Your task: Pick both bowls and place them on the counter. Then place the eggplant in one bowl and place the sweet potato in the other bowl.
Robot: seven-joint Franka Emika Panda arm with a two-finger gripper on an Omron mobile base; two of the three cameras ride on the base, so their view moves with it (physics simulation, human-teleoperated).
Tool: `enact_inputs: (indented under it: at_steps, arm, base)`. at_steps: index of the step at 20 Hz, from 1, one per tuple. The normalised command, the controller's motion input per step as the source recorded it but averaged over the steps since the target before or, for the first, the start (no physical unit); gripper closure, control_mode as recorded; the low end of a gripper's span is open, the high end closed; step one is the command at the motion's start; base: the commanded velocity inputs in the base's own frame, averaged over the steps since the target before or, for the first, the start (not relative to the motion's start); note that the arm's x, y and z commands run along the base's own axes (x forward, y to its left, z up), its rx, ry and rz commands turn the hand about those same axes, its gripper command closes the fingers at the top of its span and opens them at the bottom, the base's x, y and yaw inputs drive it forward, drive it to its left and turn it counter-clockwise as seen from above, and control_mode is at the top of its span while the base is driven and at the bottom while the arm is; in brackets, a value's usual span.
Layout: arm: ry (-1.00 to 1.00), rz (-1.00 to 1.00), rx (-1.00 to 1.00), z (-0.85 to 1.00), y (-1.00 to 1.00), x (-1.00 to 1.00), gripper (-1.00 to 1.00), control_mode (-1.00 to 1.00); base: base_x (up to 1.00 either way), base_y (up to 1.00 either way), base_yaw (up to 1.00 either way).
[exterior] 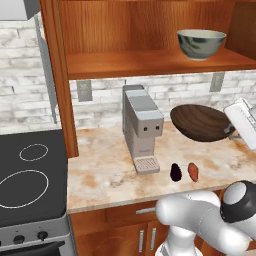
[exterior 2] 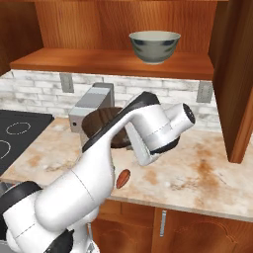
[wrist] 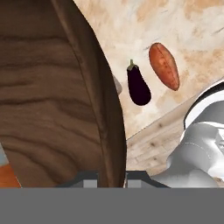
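My gripper (wrist: 112, 178) is shut on the rim of a dark wooden bowl (exterior: 200, 122), which tilts just above the counter (exterior: 105, 175) at the back right. In the hand view the wooden bowl (wrist: 52, 100) takes up the left half, with its rim between my fingertips (wrist: 87, 178). A grey-green ceramic bowl (exterior: 201, 43) stands on the wooden shelf (exterior: 145, 64). On the counter near the front edge lie a dark purple eggplant (exterior: 175, 172) and, to its right, an orange sweet potato (exterior: 193, 171); the hand view has both the eggplant (wrist: 138, 85) and the sweet potato (wrist: 164, 65).
A grey coffee machine (exterior: 141, 127) stands left of the held bowl. A black stove (exterior: 30, 175) sits at the far left. The cabinet side wall (exterior 2: 237, 79) bounds the counter on the right. Bare counter (exterior 2: 197, 173) lies to the right of the sweet potato (exterior 2: 123, 178).
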Motion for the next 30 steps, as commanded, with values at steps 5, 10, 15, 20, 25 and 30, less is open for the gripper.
enact_inputs:
  at_steps: [5,10,15,20,25,30]
  arm:
    - [0.00,0.13,0.07,-0.32,-0.23,0.48,1.00,-1.00]
    - [0.03,0.09,0.01,-0.31,-0.33,0.52,1.00,-1.00]
    - [0.08,0.02,0.00,-0.35,-0.31,0.36,1.00,-1.00]
    - [0.07,-0.01,0.00,-0.50,-0.11,0.29,1.00,-1.00]
    - [-0.01,-0.02,-0.04,-0.47,0.00,0.29,1.00,-1.00]
    - [-0.01,-0.04,-0.13,-0.28,-0.03,0.38,1.00,-1.00]
  base:
    - [0.00,0.00,0.00]
    - [0.00,0.00,0.00]
    - [0.00,0.00,0.00]
    - [0.00,0.00,0.00]
    - [0.00,0.00,0.00]
    - [0.00,0.00,0.00]
